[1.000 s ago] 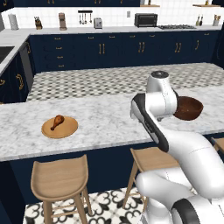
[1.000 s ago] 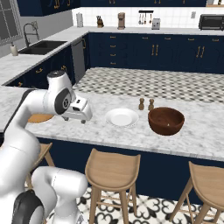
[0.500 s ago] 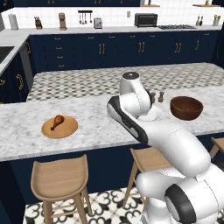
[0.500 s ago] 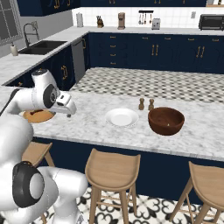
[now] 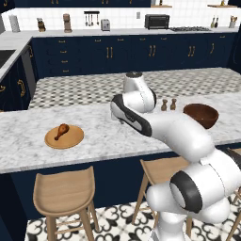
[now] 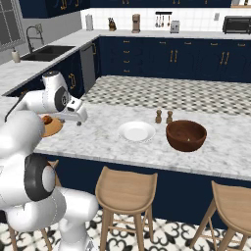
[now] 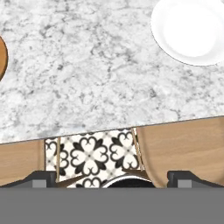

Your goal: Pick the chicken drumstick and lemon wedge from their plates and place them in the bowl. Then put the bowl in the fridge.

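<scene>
Left base view: drumstick (image 5: 61, 131) lies on wooden plate (image 5: 64, 137); bowl (image 5: 201, 115) well apart to the right. Right base view: gripper (image 6: 81, 119) between wooden plate (image 6: 52, 127) and white plate (image 6: 137, 131). Hand view: jaws released, nothing held; white plate (image 7: 192, 30) over marble counter (image 7: 87, 74)
</scene>
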Robot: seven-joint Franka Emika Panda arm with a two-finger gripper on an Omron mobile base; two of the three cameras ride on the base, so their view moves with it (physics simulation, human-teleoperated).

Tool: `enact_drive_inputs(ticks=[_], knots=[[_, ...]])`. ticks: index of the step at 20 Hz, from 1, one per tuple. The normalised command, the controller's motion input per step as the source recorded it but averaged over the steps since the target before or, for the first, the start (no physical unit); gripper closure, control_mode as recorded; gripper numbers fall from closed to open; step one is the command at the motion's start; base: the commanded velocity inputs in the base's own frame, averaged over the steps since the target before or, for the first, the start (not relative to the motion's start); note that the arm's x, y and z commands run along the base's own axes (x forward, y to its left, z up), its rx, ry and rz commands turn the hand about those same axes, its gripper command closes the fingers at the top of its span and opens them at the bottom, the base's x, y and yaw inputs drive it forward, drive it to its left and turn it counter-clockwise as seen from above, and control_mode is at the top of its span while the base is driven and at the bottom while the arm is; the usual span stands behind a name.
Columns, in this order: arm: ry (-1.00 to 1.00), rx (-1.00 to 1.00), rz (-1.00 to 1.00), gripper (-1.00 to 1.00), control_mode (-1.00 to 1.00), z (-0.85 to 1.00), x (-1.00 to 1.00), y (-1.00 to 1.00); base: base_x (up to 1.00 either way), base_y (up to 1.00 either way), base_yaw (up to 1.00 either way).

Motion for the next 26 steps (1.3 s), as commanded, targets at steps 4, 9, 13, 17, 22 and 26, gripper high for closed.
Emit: enact_drive_inputs(ticks=[4,9,13,17,22,26], knots=[[0.03,0.0,0.0,-1.0,-1.0,0.0,0.16,0.0,0.0,0.0,0.0],[0.0,0.0,0.0,-1.0,-1.0,-0.08,0.14,0.39,0.0,0.0,0.0],[0.01,0.01,0.0,-1.0,-1.0,-0.09,0.28,0.74,0.0,0.0,0.0],[0.02,0.06,0.01,-1.0,-1.0,-0.03,0.2,0.52,0.0,0.0,0.0],[0.01,0.06,0.01,-1.0,-1.0,-0.04,0.17,0.5,0.0,0.0,0.0],[0.0,0.05,0.0,-1.0,-1.0,-0.19,0.31,0.53,0.0,0.0,0.0]])
